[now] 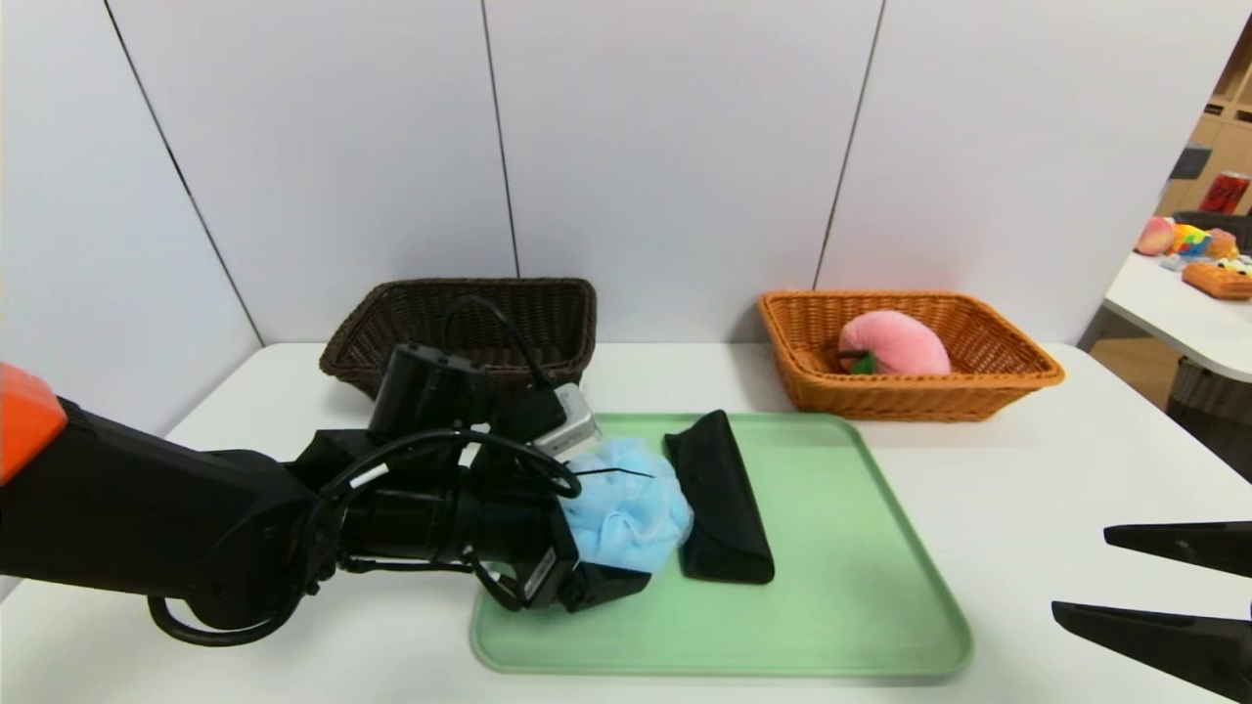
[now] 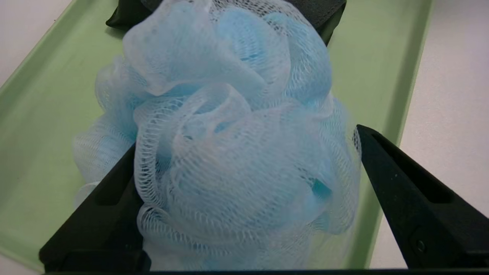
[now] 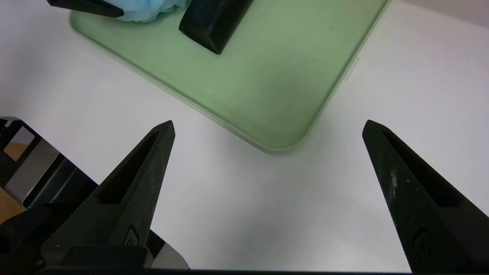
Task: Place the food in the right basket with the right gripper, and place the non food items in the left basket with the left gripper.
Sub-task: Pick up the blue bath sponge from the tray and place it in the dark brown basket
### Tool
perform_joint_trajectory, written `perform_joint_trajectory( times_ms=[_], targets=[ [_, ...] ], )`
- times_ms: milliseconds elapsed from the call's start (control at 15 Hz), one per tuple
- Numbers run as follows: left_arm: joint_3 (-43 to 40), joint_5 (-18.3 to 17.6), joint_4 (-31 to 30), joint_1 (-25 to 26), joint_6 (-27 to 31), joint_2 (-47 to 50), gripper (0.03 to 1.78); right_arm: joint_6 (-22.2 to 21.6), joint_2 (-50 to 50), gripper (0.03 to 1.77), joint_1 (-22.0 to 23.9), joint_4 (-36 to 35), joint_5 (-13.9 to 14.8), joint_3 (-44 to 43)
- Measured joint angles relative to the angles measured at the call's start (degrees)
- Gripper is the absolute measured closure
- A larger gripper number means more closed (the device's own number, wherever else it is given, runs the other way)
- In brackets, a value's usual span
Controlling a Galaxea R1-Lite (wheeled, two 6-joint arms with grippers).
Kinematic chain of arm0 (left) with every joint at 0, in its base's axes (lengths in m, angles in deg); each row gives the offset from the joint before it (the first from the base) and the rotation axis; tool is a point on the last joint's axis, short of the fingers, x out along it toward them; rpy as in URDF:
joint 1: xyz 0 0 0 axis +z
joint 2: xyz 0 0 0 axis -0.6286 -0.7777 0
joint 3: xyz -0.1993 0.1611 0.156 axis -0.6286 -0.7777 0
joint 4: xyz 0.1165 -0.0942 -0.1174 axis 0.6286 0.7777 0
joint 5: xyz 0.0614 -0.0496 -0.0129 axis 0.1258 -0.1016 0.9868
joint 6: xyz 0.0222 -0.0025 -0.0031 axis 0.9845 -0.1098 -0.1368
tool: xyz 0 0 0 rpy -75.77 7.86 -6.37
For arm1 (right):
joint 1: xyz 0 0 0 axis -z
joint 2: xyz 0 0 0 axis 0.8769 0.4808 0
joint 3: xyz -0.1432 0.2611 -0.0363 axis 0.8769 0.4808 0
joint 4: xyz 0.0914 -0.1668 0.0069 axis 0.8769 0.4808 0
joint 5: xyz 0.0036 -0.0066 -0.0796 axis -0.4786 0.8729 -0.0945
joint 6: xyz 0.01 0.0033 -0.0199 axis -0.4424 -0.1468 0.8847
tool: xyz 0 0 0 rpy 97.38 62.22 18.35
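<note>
Two spread fingers of black left tool (image 2: 244, 160) flanking fluffy light blue mesh bath pouf (image 2: 229, 145) on pale green plastic tray (image 1: 861, 606), nothing gripped yet; pouf directly ahead, black folded case (image 1: 719, 499) just beyond; right tool (image 3: 267, 130) agape, idle over white desk (image 1: 1076, 460).

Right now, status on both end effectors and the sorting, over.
Left end effector open, straddling the blue pouf on the green tray. Right end effector open, parked over the table. Peach in the orange basket; black case untouched. Nothing in the way.
</note>
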Motion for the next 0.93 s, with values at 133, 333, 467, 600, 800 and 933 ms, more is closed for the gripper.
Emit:
perform_joint_trajectory(
  times_ms=[133,333,467,600,800,933],
  targets=[
    [-0.01,0.07,-0.27,0.0,-0.26,-0.78,0.12,0.0,0.02,0.1,0.0,-0.04,0.0,0.0],
    [0.02,0.2,-1.15,0.02,0.07,-1.33,0.43,0.0,0.05,0.1,0.0,-0.17,-0.06,-0.11],
    [-0.04,0.18,-1.38,0.0,0.13,-1.41,0.71,0.0,0.02,0.1,0.0,-0.17,-0.06,-0.11],
    [-0.09,0.16,-1.38,-0.02,0.16,-1.39,0.91,0.0,-0.02,0.1,0.0,-0.17,-0.04,-0.11],
    [-0.01,0.22,-1.89,-0.02,0.05,-0.98,1.23,0.0,-0.04,0.1,0.0,-0.09,-0.06,-0.16],
    [0.44,0.93,-2.0,0.05,-0.5,-0.11,1.24,-0.06,-0.04,0.1,0.0,-0.17,-0.02,-0.07]
  ],
)
